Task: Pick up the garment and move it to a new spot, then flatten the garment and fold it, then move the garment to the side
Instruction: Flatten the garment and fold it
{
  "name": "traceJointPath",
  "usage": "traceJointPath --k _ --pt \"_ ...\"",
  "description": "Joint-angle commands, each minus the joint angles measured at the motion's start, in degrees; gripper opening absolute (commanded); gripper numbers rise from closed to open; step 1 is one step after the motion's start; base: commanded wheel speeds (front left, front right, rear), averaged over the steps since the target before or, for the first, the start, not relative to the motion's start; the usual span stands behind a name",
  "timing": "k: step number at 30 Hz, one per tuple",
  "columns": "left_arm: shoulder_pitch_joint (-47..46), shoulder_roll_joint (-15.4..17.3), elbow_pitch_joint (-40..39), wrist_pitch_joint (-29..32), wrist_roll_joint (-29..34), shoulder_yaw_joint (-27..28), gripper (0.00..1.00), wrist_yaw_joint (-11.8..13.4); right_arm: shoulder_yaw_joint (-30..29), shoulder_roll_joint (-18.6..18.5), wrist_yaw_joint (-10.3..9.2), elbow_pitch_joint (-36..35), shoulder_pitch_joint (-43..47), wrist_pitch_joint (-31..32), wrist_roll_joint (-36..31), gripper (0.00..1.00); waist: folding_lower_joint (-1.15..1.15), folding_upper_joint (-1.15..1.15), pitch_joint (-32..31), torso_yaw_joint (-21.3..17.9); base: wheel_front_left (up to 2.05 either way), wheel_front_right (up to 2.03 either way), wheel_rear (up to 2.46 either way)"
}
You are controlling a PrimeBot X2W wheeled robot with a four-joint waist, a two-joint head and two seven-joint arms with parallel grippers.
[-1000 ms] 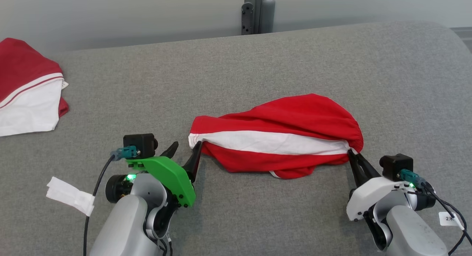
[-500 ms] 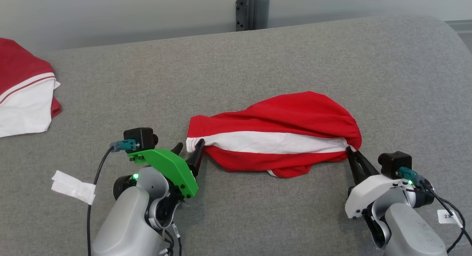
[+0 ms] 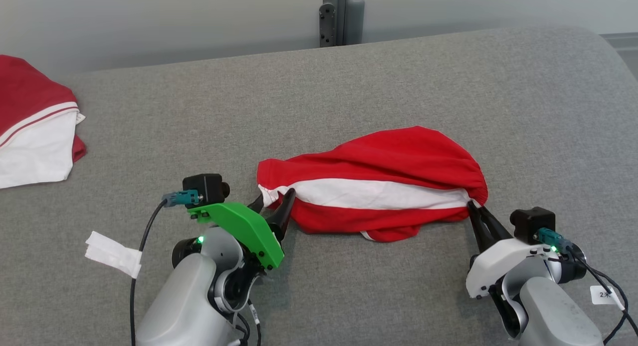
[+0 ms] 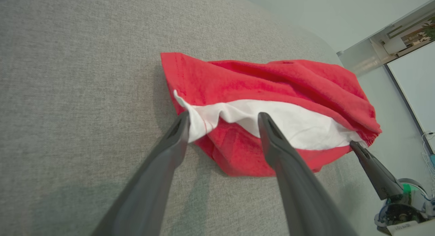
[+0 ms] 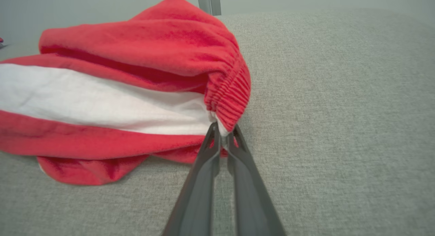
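Two grippers meet one garment (image 3: 379, 176), a red piece with a broad white stripe, which lies bunched on a grey fabric surface (image 3: 349, 86) and stretches from one gripper across to the other. The left gripper (image 4: 223, 116) has its fingers spread wide, and the garment's nearest corner sits in the gap between them. In the left wrist view the white hem corner lies against the inner face of one finger (image 4: 176, 135), while the other finger crosses over the white stripe; whether that finger presses on the cloth cannot be told. The cloth is not pinched here. The right gripper (image 5: 224, 129) is clamped on the garment's opposite end: its two fingers are drawn together with a sliver of white edge nipped at their tips, just under the gathered, ribbed red band. Ahead of those fingertips the red cloth humps up, and the white stripe runs away from them toward the left gripper. Well off to the outer side of the left gripper lies a second red-and-white garment (image 3: 35, 131), apart from the first. Beside the left forearm, on its outer side, a small white strip (image 3: 112, 254) lies on the surface. Far beyond both grippers, past the surface's far edge, stands a dark grey post (image 3: 341, 17).
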Motion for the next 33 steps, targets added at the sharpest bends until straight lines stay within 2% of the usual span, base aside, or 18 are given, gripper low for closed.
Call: traceJointPath --k 1,8,9,10,11,12,13,17,21,23,24,27,28,29,33 --pt "-0.2 0.1 0.2 0.0 -0.9 -0.2 1.00 0.7 0.1 -0.1 -0.01 -0.1 0.6 -0.3 0.0 0.00 0.00 0.00 -0.1 0.0 0.00 0.00 0.00" --pt "-1.2 0.1 2.8 -0.6 -1.6 0.3 1.00 2.6 0.8 0.2 0.00 -0.4 0.1 -0.3 0.1 0.00 0.00 0.00 0.1 -0.6 0.00 0.00 0.00" --pt "-1.4 0.1 3.1 -0.8 -2.1 0.5 0.94 2.7 0.9 0.3 0.00 -0.4 0.0 -0.3 0.1 0.00 0.00 0.00 0.1 -0.8 0.00 0.00 0.00" --pt "-1.6 0.1 3.3 -1.2 -2.5 0.6 0.79 2.7 1.0 0.3 0.00 -0.5 0.0 -0.3 0.2 0.00 0.00 0.00 0.1 -0.9 0.00 0.00 0.00" --pt "-1.7 0.1 3.5 -1.6 -3.2 0.8 0.74 2.6 1.1 0.3 0.00 -0.5 -0.1 -0.3 0.2 0.00 0.00 0.00 0.2 -1.0 0.00 0.00 0.00" --pt "-1.7 0.1 3.6 -1.7 -4.0 0.8 0.64 2.3 1.1 0.2 -0.01 -0.6 -0.1 -0.3 0.3 0.00 0.00 0.00 0.2 -1.1 0.00 0.00 0.00" --pt "-1.7 0.1 3.6 -1.9 -5.2 0.9 0.62 2.2 1.1 0.2 0.00 -0.6 -0.1 -0.3 0.4 0.00 0.00 0.00 0.3 -1.2 0.00 0.00 0.00" --pt "-1.6 0.1 2.8 -2.7 -9.5 1.0 0.76 1.7 0.9 0.1 -0.01 -0.8 -0.1 -0.3 0.4 0.00 0.00 0.00 0.5 -1.3 0.00 0.00 0.00" --pt "-1.4 0.1 2.3 -3.4 -14.0 0.9 0.73 2.2 0.6 0.0 0.00 -1.0 -0.1 -0.3 0.4 0.00 0.00 0.00 0.8 -1.3 0.00 0.00 0.00" --pt "-1.7 0.1 2.6 -3.8 -15.0 0.5 0.63 2.9 0.5 0.0 0.00 -1.1 -0.1 -0.3 0.4 0.00 0.00 0.00 0.9 -1.2 0.00 0.00 0.00" --pt "-1.9 0.1 2.9 -4.0 -15.2 0.4 0.49 3.2 0.6 0.0 0.00 -1.2 -0.2 -0.3 0.3 0.00 0.00 0.00 1.0 -1.2 0.00 0.00 0.00" --pt "-2.3 0.1 3.8 -4.9 -15.7 0.2 0.27 4.0 0.7 0.1 0.00 -1.4 -0.3 -0.3 0.3 0.00 0.00 0.00 1.1 -1.2 0.00 0.00 0.00" --pt "-2.4 0.1 4.1 -5.3 -15.9 0.2 0.12 4.2 0.8 0.1 0.00 -1.4 -0.3 -0.3 0.3 0.00 0.00 0.00 1.2 -1.2 0.00 0.00 0.00" --pt "-2.6 0.1 4.5 -5.7 -16.3 0.3 0.02 4.3 0.9 0.1 0.00 -1.4 -0.4 -0.3 0.3 0.00 0.00 0.00 1.2 -1.2 0.00 0.00 0.00" --pt "-3.3 0.1 5.9 -6.7 -16.6 -0.5 0.00 4.1 1.1 0.0 0.00 -1.4 -0.6 -0.3 0.4 0.00 0.00 0.00 1.4 -1.3 0.00 0.00 0.00"
